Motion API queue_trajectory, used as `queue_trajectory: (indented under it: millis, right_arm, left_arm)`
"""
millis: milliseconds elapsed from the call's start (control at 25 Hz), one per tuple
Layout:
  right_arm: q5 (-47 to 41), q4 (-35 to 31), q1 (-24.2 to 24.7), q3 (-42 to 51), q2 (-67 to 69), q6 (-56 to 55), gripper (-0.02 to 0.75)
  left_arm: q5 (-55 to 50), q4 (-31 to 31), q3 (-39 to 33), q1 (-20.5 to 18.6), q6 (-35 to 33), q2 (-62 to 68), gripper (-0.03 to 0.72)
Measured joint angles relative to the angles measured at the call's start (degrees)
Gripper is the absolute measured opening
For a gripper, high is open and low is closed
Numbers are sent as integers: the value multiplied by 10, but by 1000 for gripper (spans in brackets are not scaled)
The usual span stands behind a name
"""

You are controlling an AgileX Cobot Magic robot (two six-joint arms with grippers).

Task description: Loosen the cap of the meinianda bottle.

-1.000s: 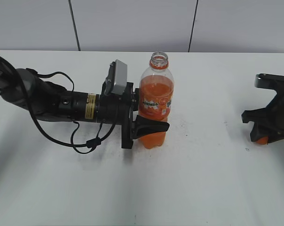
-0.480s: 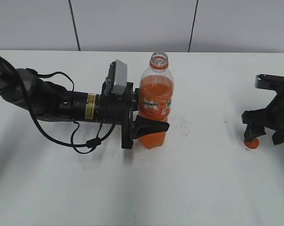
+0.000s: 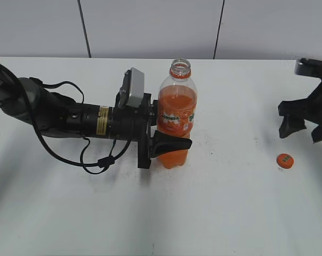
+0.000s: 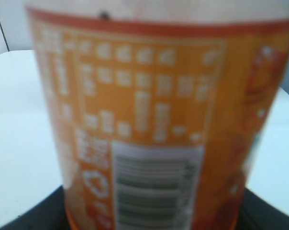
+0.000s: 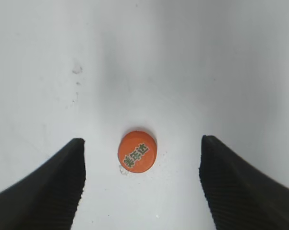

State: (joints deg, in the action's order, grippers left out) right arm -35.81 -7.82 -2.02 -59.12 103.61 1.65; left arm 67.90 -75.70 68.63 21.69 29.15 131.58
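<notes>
The meinianda bottle (image 3: 176,114) stands upright at the table's middle, its neck open with no cap on it. My left gripper (image 3: 169,144) is shut on its lower body; the left wrist view shows only the blurred orange label (image 4: 149,120) close up. The orange cap (image 3: 284,160) lies flat on the table at the right, and in the right wrist view (image 5: 137,151) it lies between the fingers, below them. My right gripper (image 3: 302,128) is open and empty, raised above and behind the cap.
The white table (image 3: 214,213) extends all round. The left arm and its cables (image 3: 70,122) lie across the left side. A grey panelled wall (image 3: 150,26) stands behind the table.
My right gripper let go of the cap, leaving it on the table, and rose up and away towards the back. The left gripper and the bottle have not moved.
</notes>
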Motion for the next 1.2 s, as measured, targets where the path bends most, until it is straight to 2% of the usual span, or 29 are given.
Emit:
queue_trajectory:
  millis: [280,760,1200]
  right_arm:
    - [-5,-2,0,-7,-38,-1,555]
    - [-22,-2,0,-7,-45,-1,555]
    - [-38,-11,0,-18,-89,-2,555]
  left_arm:
    - [9,6,0,0,11,0,560]
    - [11,-1,0,-7,35,-29,574]
    - [12,-61,0,-17,129,-124,576]
